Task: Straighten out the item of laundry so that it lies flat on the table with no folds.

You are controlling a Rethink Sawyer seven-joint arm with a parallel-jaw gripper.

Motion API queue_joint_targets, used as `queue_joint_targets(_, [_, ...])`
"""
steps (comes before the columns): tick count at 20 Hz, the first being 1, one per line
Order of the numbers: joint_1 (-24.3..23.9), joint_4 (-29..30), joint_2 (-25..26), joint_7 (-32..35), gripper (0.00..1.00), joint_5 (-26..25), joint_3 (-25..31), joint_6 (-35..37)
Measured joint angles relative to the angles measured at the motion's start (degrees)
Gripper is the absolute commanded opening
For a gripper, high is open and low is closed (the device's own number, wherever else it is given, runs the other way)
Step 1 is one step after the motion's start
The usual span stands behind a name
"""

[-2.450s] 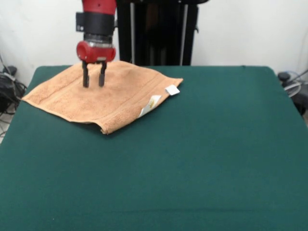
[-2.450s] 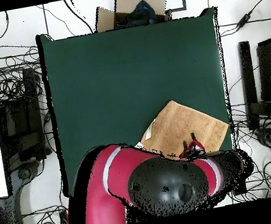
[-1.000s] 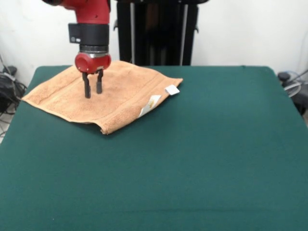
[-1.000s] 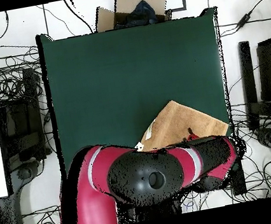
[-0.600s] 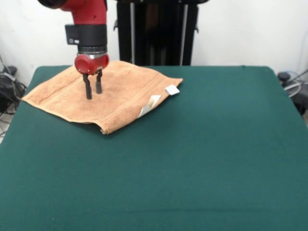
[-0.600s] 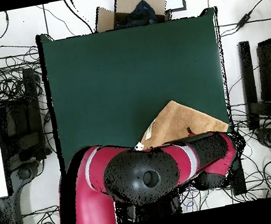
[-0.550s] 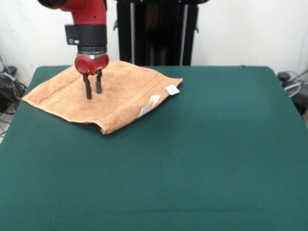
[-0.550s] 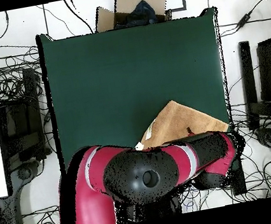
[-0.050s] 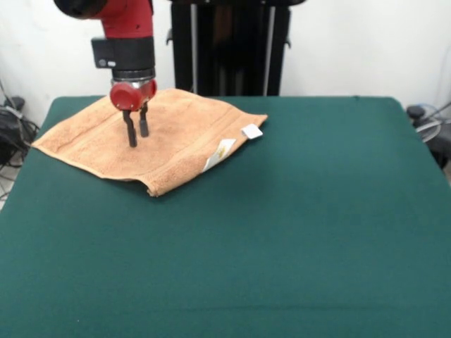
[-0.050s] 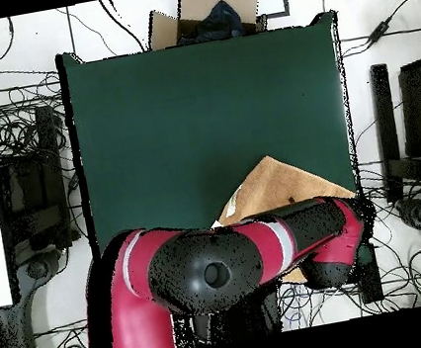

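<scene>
Green felt bench (image 9: 296, 211) carries a folded peach towel (image 9: 169, 137); the red arm hangs vertically, its tool (image 9: 137, 135) parted, empty, tips at the towel.

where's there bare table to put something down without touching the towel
In the front view, most of the table is bare: the whole near half, and the right side past the towel's white tag. The only crowded spot is the far left corner, where the towel lies with the gripper above it, fingers open.
</scene>
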Motion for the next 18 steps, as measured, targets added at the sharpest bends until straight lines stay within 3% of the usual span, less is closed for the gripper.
queue_joint_targets(18, [0.3, -3.4, 5.3, 0.0, 1.0, 0.1, -5.2, -7.6])
